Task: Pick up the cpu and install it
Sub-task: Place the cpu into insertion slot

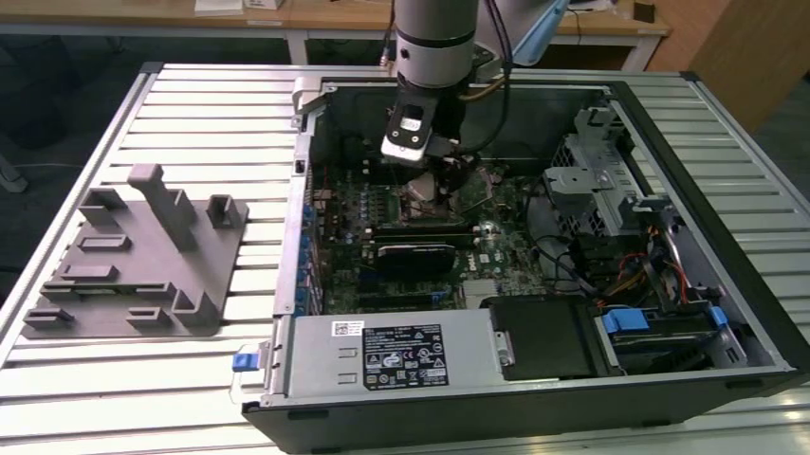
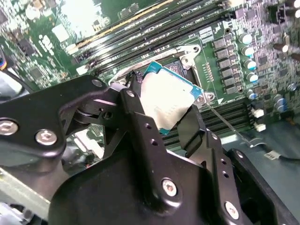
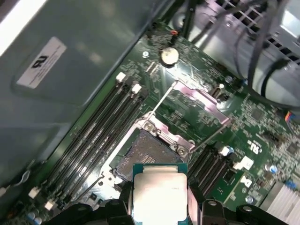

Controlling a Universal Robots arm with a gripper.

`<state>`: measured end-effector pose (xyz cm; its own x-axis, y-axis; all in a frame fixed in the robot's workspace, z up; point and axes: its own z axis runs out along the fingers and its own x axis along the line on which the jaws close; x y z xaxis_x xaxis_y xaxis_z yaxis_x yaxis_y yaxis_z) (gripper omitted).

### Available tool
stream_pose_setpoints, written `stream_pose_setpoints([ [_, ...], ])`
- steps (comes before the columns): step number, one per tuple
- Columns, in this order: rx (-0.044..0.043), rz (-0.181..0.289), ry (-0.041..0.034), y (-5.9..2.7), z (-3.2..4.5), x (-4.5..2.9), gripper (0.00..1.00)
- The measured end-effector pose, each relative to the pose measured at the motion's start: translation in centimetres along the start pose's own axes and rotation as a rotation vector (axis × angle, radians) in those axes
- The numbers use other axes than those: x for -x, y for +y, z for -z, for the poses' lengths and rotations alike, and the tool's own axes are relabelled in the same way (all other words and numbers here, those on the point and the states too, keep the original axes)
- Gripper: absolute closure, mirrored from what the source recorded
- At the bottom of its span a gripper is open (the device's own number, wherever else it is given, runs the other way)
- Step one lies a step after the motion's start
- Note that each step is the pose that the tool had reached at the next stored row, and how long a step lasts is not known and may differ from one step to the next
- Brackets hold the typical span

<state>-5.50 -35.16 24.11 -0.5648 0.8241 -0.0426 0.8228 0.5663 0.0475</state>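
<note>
Cpu (image 3: pixel 160 193): clamping it by 2 opposite edges between the fingers (image 2: pixel 138 112) of the gripper (image 3: pixel 160 211), holding it just above the open socket (image 3: pixel 143 154), not yet seated. Apparently working the install step; needing corners squared to the socket and a level, gentle descent.

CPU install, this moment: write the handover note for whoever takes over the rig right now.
Gripper: jaws shut on the cpu, gripping two opposite edges.
Cpu: held close over the motherboard socket, inside the open computer case.
Done: cpu picked up and brought to the socket. The socket's retention frame is swung open and the socket is empty.
Left: cpu not yet seated.
</note>
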Motion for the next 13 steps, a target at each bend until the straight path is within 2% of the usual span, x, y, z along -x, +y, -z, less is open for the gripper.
stream_pose_setpoints([
  [13, -0.0084, -0.195, -0.0093, 0.0, -0.02, 0.0, 0.46],
])
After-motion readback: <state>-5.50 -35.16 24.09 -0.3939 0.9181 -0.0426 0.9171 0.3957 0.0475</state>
